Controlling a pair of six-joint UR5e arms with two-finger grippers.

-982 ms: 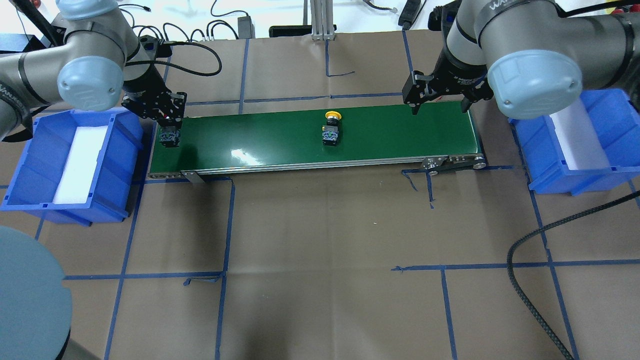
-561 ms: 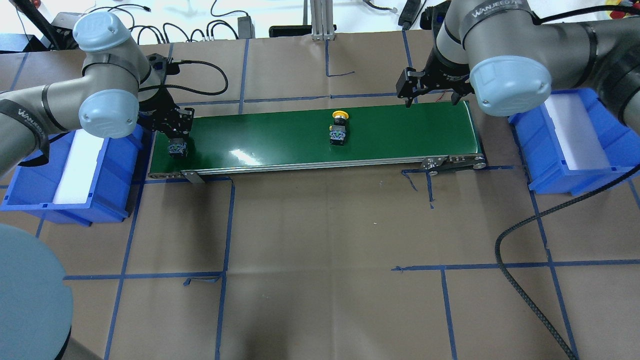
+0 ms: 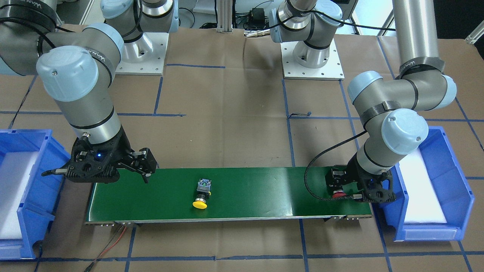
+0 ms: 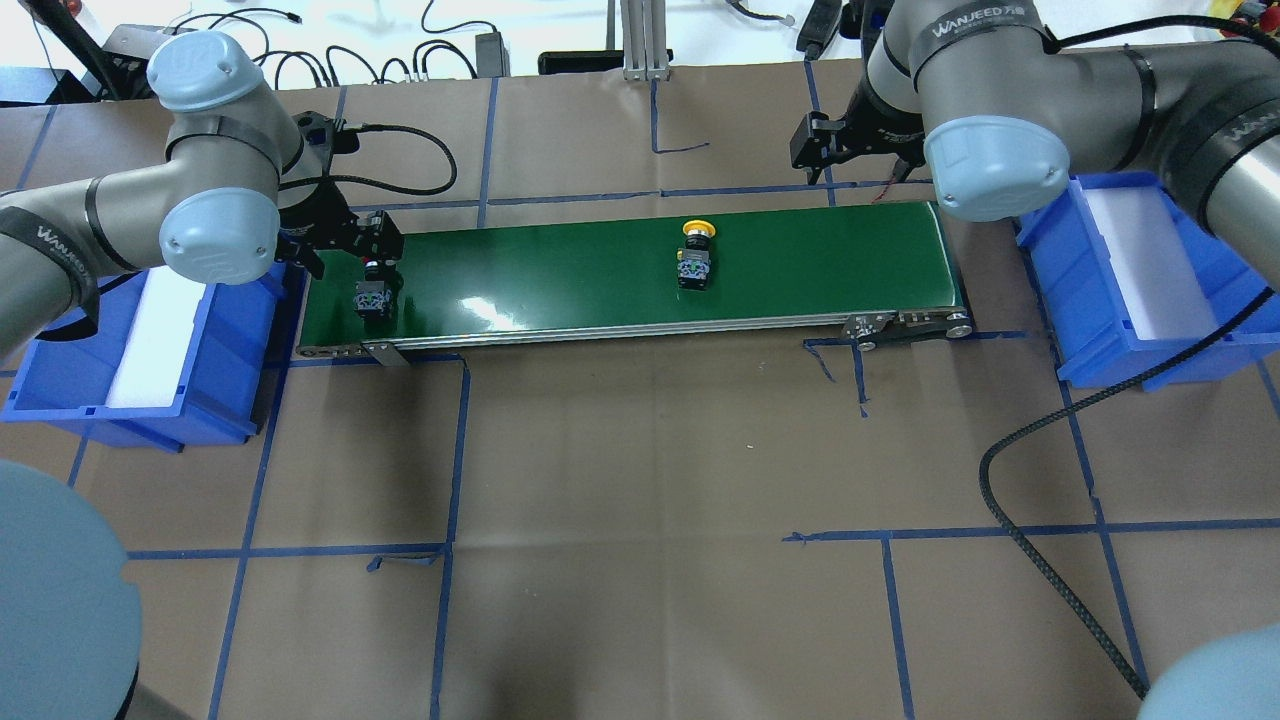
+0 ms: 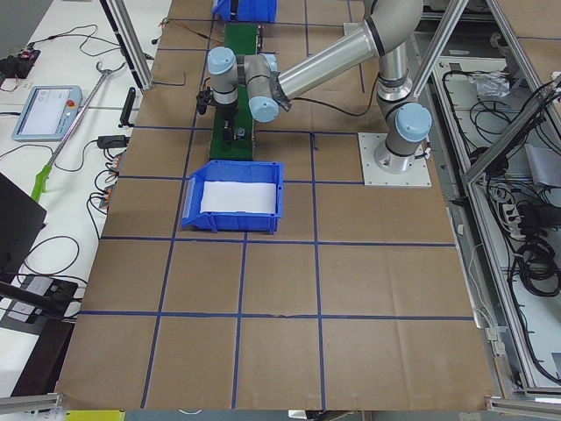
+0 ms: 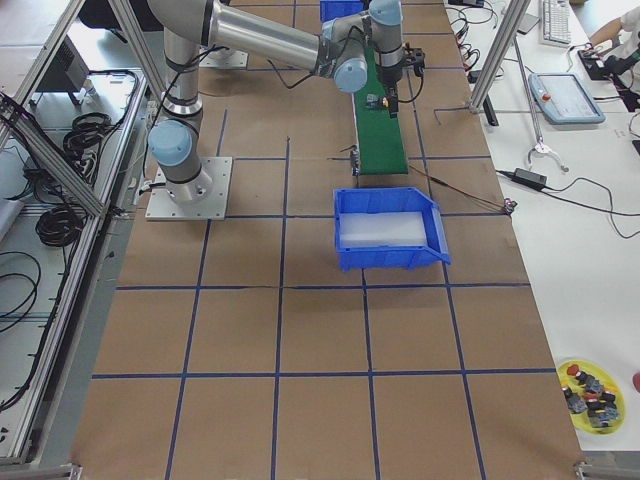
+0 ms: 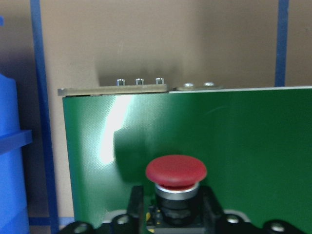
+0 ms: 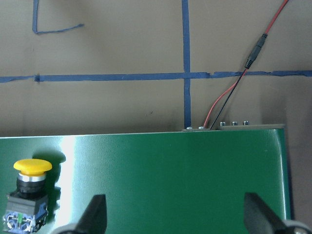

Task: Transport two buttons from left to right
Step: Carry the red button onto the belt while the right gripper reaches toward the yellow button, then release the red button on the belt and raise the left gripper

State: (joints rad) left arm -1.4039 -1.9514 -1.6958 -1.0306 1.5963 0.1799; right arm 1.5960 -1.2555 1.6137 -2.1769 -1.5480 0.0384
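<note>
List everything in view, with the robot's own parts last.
conveyor belt: one, green, table centre
yellow button: one, yellow cap, mid-belt, on its side
red button: one, red cap, belt's left end
left bin: one, blue, white-lined, beyond belt's left end
right bin: one, blue, white-lined, beyond belt's right end
plate of spare buttons: one, yellow, side bench
left gripper: one, black, around red button
right gripper: one, black, open, by belt's right end

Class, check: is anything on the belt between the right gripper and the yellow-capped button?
Nothing visible stands in the way. In the right wrist view, only bare green belt shows between the open right gripper and the yellow-capped button.
</note>
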